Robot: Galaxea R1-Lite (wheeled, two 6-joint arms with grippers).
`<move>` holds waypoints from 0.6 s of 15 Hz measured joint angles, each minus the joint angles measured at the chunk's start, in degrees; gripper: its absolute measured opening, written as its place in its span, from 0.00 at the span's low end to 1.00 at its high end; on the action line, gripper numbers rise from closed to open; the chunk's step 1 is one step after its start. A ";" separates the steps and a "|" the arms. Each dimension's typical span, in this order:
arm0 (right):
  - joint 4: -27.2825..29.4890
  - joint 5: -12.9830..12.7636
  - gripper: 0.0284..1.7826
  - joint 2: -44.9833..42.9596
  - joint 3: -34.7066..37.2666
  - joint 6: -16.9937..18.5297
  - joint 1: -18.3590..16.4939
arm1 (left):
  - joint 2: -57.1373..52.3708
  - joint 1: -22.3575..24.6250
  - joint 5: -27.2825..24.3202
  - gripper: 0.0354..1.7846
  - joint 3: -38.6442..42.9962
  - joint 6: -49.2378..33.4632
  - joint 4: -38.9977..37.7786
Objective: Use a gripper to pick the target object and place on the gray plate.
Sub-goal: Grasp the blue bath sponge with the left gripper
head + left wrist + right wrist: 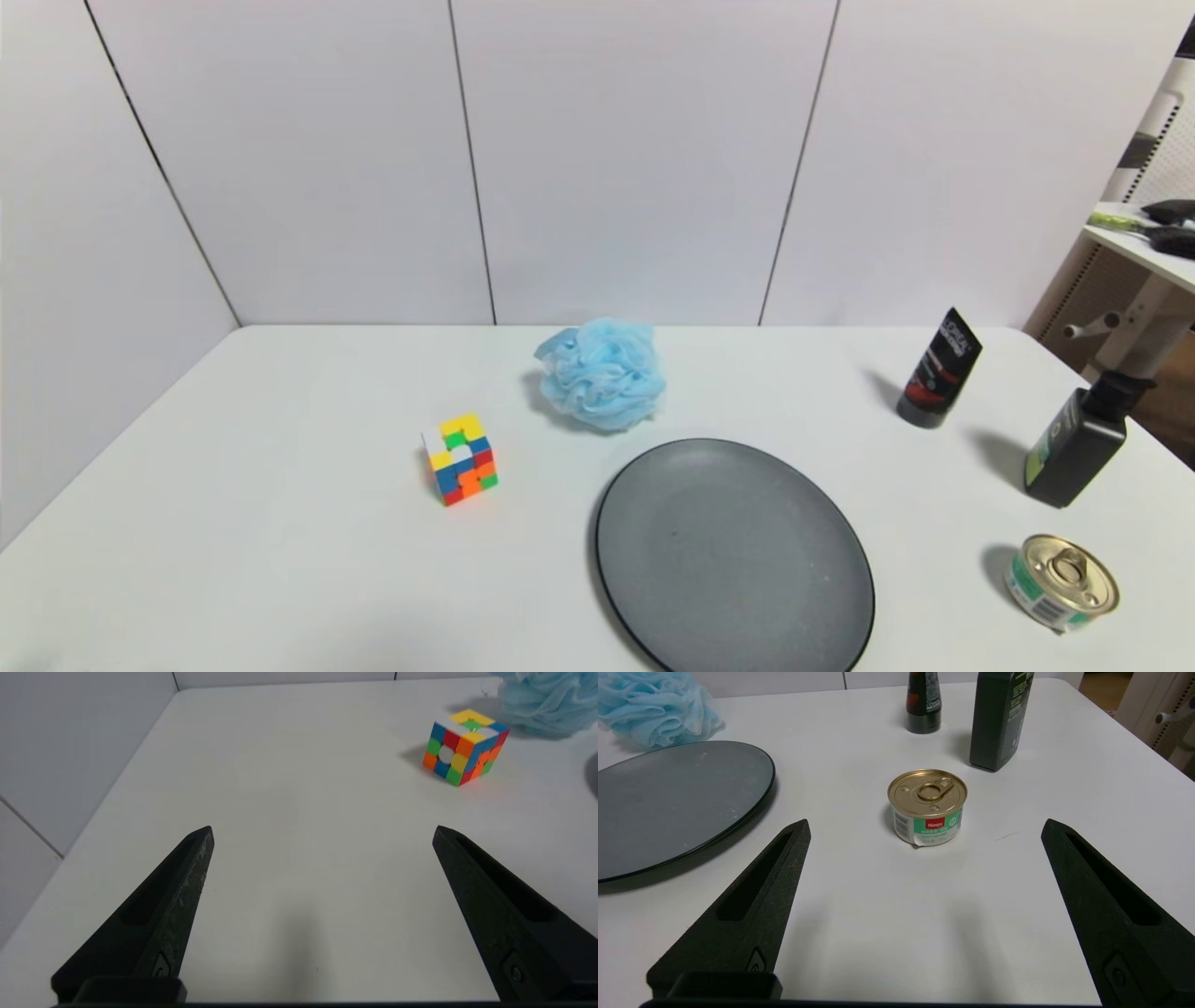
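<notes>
The light blue bath pouf (602,373) sits on the white table just behind the gray plate (738,560). It also shows in the left wrist view (546,700) and the right wrist view (654,707). The plate shows in the right wrist view (668,802) and is empty. Neither arm shows in the head view. My left gripper (322,830) is open and empty over bare table, short of the cube. My right gripper (924,826) is open and empty, with the small can just beyond its tips.
A multicoloured puzzle cube (460,457) stands left of the plate, also in the left wrist view (462,746). At the right are a black tube (938,369), a dark bottle (1078,443) and a small gold-lidded can (1064,581), which also shows in the right wrist view (927,805). White walls close the back and left.
</notes>
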 joint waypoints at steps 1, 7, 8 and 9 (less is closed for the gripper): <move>0.00 -0.02 0.96 0.00 0.00 0.02 0.00 | 3.63 -0.02 -0.02 0.94 -4.22 0.57 -0.02; 0.00 -0.02 0.96 0.00 0.00 0.02 0.00 | 30.65 -0.13 -0.28 0.94 -36.39 2.26 0.13; -0.02 -0.05 0.96 -0.02 0.00 0.02 0.00 | 35.72 -0.18 -0.39 0.94 -42.62 2.45 0.24; 0.00 -0.05 0.96 -0.02 0.00 0.04 0.00 | 40.35 -0.27 -0.82 0.94 -47.88 2.60 0.40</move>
